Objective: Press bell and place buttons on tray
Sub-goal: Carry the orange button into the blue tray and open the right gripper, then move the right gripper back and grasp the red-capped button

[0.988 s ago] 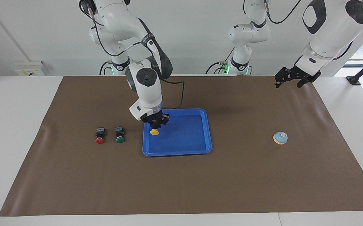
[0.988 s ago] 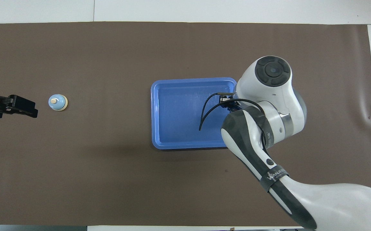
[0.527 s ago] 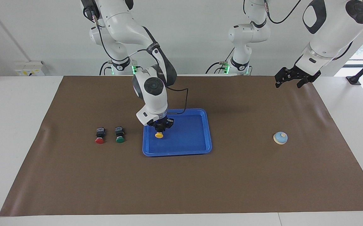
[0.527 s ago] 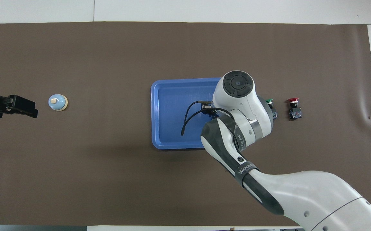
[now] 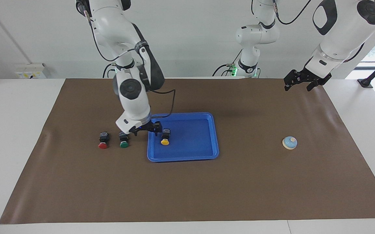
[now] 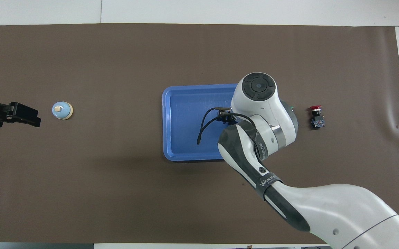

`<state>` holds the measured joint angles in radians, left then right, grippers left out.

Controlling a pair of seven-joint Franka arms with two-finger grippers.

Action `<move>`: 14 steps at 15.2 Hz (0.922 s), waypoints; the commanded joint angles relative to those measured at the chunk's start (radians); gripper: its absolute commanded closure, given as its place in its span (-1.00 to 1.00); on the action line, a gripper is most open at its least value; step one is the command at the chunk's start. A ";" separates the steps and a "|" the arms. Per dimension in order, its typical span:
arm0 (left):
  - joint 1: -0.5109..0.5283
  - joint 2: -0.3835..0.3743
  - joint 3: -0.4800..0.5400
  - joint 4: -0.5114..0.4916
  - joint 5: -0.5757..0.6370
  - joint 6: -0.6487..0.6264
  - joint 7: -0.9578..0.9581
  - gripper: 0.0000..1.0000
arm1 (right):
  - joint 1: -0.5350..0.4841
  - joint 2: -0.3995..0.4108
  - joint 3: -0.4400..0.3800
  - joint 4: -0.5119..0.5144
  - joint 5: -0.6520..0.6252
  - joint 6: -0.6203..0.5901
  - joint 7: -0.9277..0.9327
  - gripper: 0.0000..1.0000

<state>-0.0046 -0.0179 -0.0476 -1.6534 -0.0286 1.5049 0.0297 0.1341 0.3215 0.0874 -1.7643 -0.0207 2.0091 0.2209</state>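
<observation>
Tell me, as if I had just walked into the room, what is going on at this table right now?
The right gripper is open, low over the tray's edge, between the yellow button and the green button. The yellow button lies in the tray, free of the fingers. The green button and the red button sit on the brown mat beside the tray, toward the right arm's end. The left gripper waits open in the air, with the bell on the mat toward the left arm's end.
</observation>
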 commanded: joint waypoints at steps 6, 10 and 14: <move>0.005 -0.019 -0.001 -0.011 0.007 0.006 -0.010 -1.00 | -0.251 -0.065 0.012 -0.188 0.002 0.092 -0.365 -1.00; 0.005 -0.019 -0.001 -0.011 0.007 0.006 -0.010 -1.00 | -0.272 -0.091 0.012 -0.296 0.002 0.203 -0.416 -1.00; 0.005 -0.019 -0.001 -0.011 0.007 0.006 -0.010 -1.00 | -0.292 -0.088 0.012 -0.331 0.002 0.270 -0.423 -0.76</move>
<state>-0.0046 -0.0179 -0.0476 -1.6534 -0.0286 1.5049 0.0296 -0.1281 0.2635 0.0846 -2.0469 -0.0206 2.2391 -0.1723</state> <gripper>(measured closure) 0.000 0.004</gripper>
